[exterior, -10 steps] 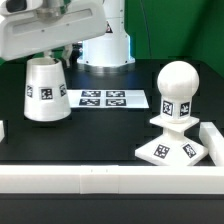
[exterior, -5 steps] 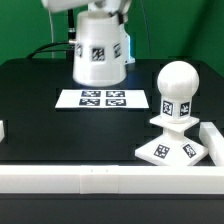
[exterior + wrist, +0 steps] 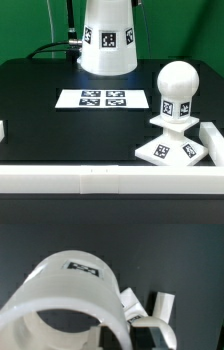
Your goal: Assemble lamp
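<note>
The white cone shade (image 3: pixel 108 40) hangs in the air above the table, narrow end up, with tags on its side. My gripper holds it from above; the jaws are cut off by the exterior view's top edge. In the wrist view the shade (image 3: pixel 70 286) fills the lower left of the picture, and its open mouth shows. The round-headed bulb (image 3: pixel 178 85) stands upright in the flat square base (image 3: pixel 168 151) at the exterior view's right. The base (image 3: pixel 131 307) and the bulb head (image 3: pixel 152 330) show past the shade's rim.
The marker board (image 3: pixel 100 99) lies flat below the shade. A white rail (image 3: pixel 100 180) runs along the table's front edge. A white block (image 3: pixel 212 141) stands against the base's right side. A small white piece (image 3: pixel 3 130) sits at the left edge.
The shade has left the table at the exterior view's left, risen, and moved right and nearer the camera. It now covers the robot's body. Bulb and base have not moved.
</note>
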{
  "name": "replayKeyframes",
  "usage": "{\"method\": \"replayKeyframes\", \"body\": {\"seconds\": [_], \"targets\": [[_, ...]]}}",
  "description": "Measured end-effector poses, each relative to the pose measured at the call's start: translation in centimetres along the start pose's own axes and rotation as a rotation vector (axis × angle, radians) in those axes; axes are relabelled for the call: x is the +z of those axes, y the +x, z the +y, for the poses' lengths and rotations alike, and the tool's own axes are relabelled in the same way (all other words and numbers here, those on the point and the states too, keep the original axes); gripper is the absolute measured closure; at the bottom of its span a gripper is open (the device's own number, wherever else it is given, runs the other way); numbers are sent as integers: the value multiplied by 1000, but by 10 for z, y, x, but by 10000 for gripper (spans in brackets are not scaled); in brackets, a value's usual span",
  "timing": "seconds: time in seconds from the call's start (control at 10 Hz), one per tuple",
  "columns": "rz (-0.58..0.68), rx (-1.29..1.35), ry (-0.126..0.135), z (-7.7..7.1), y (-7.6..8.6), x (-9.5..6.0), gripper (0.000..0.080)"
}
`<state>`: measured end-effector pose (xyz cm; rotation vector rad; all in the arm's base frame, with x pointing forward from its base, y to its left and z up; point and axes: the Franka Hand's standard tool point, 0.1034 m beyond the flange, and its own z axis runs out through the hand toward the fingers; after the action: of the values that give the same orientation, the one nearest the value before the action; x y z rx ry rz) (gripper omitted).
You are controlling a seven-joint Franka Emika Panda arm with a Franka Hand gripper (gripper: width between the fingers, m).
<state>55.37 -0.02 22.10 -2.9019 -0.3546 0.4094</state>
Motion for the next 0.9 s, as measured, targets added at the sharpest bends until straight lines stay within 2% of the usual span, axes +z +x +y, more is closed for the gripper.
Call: {"method": "replayKeyframes", "body": {"seconds": [0.2, 0.6, 0.7, 0.9], "targets": [[-8, 9, 21, -5, -1, -7, 755], [44, 64, 4, -48, 31, -39, 755], [48, 77, 4, -56, 38, -43, 755], [43, 86, 3, -74, 48, -36, 755]]}}
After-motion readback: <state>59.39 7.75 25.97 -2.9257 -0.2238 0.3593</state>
